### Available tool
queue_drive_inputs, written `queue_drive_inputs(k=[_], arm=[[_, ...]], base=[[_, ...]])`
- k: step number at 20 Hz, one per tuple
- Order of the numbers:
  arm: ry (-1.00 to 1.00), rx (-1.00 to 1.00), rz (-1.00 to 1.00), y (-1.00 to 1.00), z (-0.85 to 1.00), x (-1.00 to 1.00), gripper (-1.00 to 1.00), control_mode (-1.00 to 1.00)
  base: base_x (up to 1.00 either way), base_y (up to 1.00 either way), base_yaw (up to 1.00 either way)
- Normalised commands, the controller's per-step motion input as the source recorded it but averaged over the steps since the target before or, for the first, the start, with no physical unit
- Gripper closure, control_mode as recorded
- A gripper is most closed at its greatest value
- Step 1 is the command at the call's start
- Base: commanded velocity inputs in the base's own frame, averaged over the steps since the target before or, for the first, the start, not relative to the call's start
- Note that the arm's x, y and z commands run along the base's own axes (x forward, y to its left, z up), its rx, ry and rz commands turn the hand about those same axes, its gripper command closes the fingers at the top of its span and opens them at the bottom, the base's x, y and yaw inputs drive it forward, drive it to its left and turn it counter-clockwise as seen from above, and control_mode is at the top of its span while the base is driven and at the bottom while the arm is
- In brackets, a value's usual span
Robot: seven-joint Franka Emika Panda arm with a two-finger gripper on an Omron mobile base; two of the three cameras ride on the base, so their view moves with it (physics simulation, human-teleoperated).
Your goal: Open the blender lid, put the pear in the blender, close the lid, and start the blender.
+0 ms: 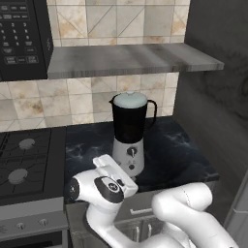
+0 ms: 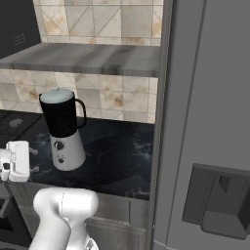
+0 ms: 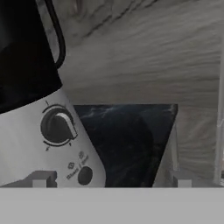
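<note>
Blender (image 1: 128, 133) stood on dark counter (image 1: 179, 155), near wall, right of stove (image 1: 26, 162). Blender lid (image 1: 130, 100) sat closed on jar. Gripper (image 3: 109, 179) hovered before base knob (image 3: 57, 127), jaws spread wide, holding nothing.

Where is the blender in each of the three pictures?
Left base view: the blender stands just right of centre on the dark counter, behind the arm.
Right base view: it stands at the left, under the grey shelf.
Hand view: it takes up the left side, very close, with its knob and button facing us.
Shared landmark: the dark marbled counter lies under it in all three.
</note>
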Motion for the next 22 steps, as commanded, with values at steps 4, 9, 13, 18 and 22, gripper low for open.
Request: queue_drive_inputs(k=[4, 9, 13, 18, 22], arm=[[-0.01, 0.0, -0.23, -0.36, -0.38, 0.0, -1.0, -1.0], [0.0, 0.0, -0.12, -0.32, -0.35, 0.08, -1.0, -1.0], [0.0, 0.0, 0.0, -0.09, -0.42, 0.19, -1.0, -1.0], [-0.01, 0.0, 0.0, -0.01, -0.3, 0.21, -1.0, -1.0], [-0.07, 0.0, 0.0, 0.0, -0.11, 0.17, -1.0, -1.0]], base=[[0.0, 0.0, 0.0], [0.0, 0.0, 0.0], [0.0, 0.0, 0.0], [0.0, 0.0, 0.0], [0.0, 0.0, 0.0]])
